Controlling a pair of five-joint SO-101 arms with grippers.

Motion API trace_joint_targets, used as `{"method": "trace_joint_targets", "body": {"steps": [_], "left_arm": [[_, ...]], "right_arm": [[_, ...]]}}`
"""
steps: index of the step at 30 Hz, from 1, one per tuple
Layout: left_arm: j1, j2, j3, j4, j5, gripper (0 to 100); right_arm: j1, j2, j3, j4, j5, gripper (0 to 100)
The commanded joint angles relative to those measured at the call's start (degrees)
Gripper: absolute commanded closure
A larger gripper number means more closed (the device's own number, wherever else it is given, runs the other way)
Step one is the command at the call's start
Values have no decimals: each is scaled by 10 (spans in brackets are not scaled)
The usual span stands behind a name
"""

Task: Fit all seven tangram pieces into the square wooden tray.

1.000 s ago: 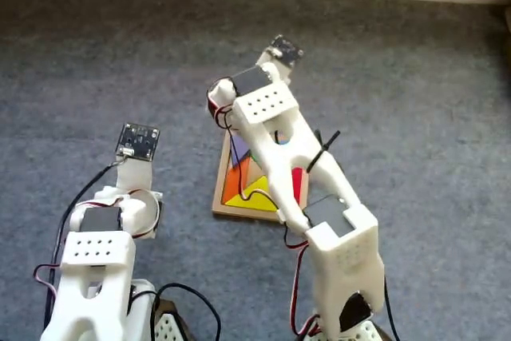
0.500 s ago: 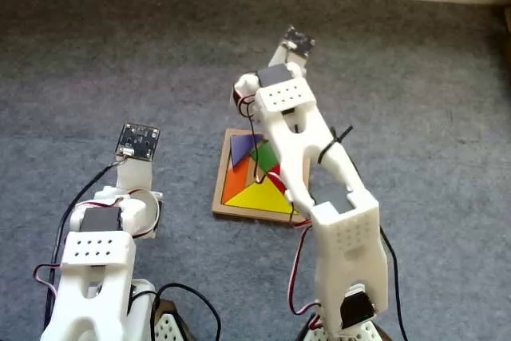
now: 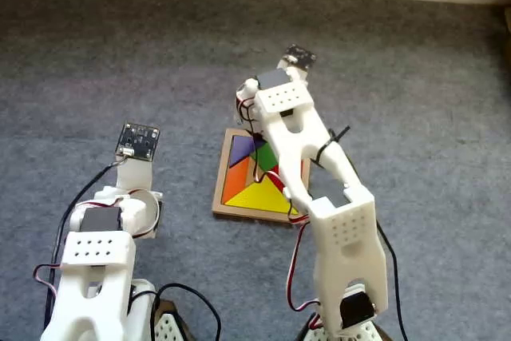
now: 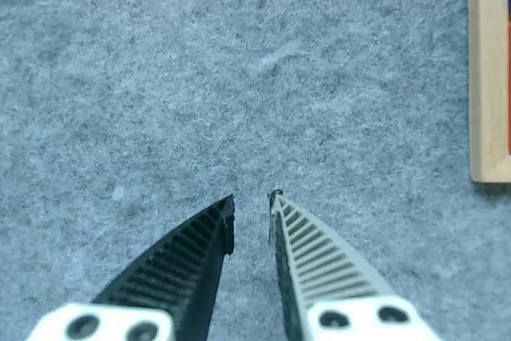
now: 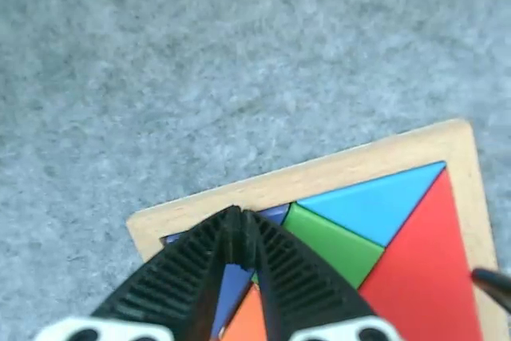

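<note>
Right end effector shifted, square wooden tray

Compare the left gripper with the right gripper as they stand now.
The left gripper has its tips slightly apart; the right gripper has its tips closed together. The left gripper is over bare carpet, beside the wooden tray; the right gripper is over the tray's rim near a corner. Neither visibly holds a piece.

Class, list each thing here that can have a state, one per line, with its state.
left gripper: slightly open, empty
right gripper: shut, empty
wooden tray: filled where visible
tangram pieces: seated flat in the tray, some hidden
</note>
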Motion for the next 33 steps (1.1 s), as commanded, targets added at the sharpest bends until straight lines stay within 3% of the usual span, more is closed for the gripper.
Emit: {"method": "trace_joint_targets", "body": {"steps": [1, 7, 13, 22, 28, 33], "left_arm": [[-10, -5, -1, -6, -6, 905], [-10, -8, 6, -10, -6, 905], [-10, -8, 6, -10, -6, 905], [-10, -9, -7, -6, -5, 909], [-10, -77, 3, 2, -4, 993], [-7, -225, 60, 31, -4, 990]], "right_arm": [[11, -16, -7, 8, 11, 994], [10, -22, -22, 72, 11, 994], [10, -84, -66, 159, 106, 994], [26, -214, -56, 260, 183, 994], [73, -327, 78, 259, 193, 994], [104, -456, 242, 220, 214, 994]]}}
